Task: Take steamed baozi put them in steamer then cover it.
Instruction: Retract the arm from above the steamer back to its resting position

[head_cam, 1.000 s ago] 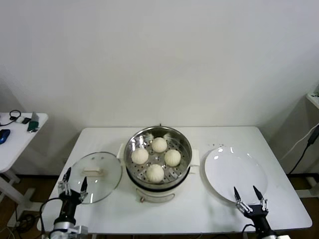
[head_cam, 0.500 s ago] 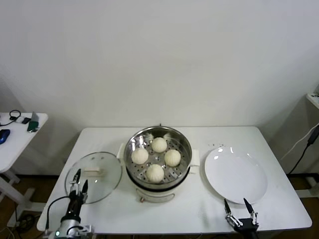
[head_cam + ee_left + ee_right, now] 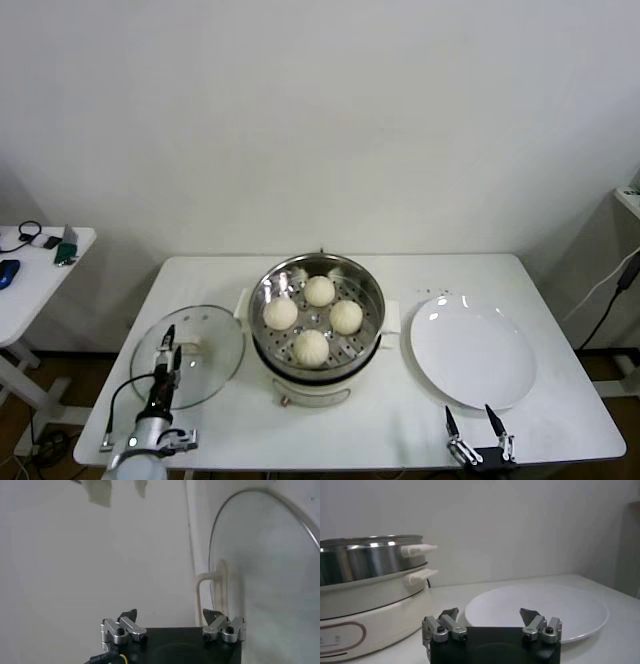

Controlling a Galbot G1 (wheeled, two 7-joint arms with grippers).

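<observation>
Four buns [image 3: 313, 317] sit in my uncovered steamer [image 3: 317, 330] at the centre of the desk [image 3: 400, 425], and the glass lid [image 3: 188, 355] lies flat at lower left, touching nothing but the desk. My left pincer [image 3: 166, 345] hangs over the lid, spread, beside its handle [image 3: 210, 587]. My right pincer [image 3: 478, 432] is spread too, at the lower right, just below the empty plate [image 3: 472, 350].
</observation>
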